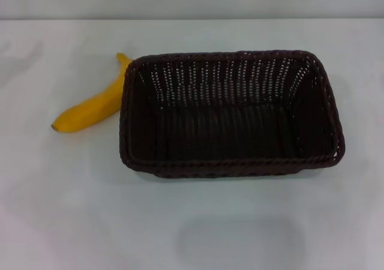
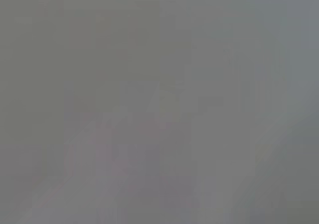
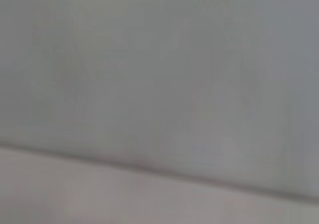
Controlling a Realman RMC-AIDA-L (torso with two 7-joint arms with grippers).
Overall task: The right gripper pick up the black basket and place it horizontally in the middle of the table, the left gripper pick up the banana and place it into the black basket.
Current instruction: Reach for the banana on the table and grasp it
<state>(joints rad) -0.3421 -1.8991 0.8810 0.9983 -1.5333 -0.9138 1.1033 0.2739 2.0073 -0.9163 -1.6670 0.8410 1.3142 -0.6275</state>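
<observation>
On the left, the banana (image 1: 90, 107) lies on the white counter (image 1: 72, 210), its far end touching the left wall of the black basket (image 1: 231, 115). The basket sits upright, long side across, near the counter's middle and a little right. Neither the left gripper nor the right gripper is in view, so I cannot tell how their fingers stand. Likely risk: lifting or shifting the basket drags or rolls the banana leaning against it, spoiling the left arm's later grasp.
</observation>
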